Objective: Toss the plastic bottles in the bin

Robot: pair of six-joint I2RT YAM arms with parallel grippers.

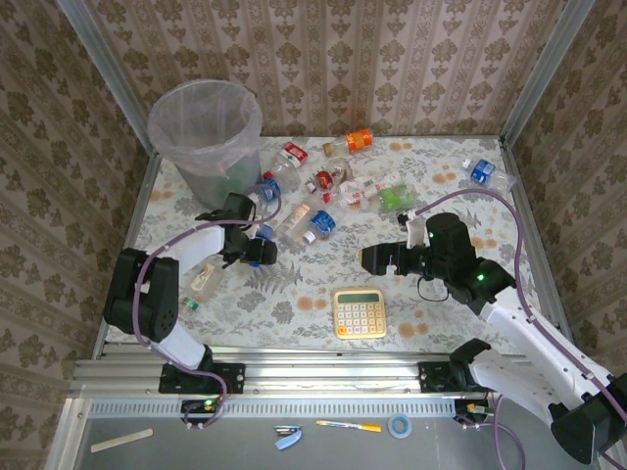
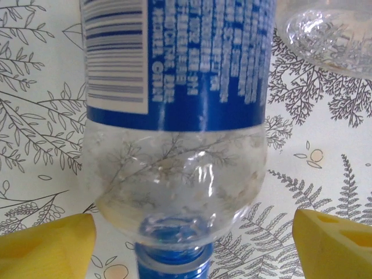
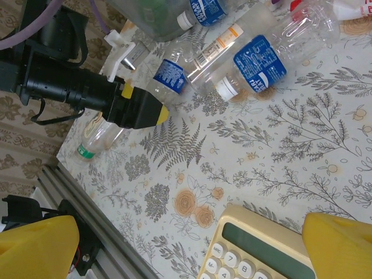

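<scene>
The left gripper (image 2: 193, 224) is spread either side of a blue-labelled bottle (image 2: 174, 168) lying on the counter (image 2: 35, 116) — best to close squarely on its firm shoulder before carrying it to the bin (image 1: 201, 162).

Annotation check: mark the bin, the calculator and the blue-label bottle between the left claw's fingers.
bin (image 1: 201, 176), top view, front wall.
calculator (image 1: 360, 313), top view, middle of the keypad.
blue-label bottle (image 2: 174, 174), left wrist view, clear shoulder next to the label.
</scene>
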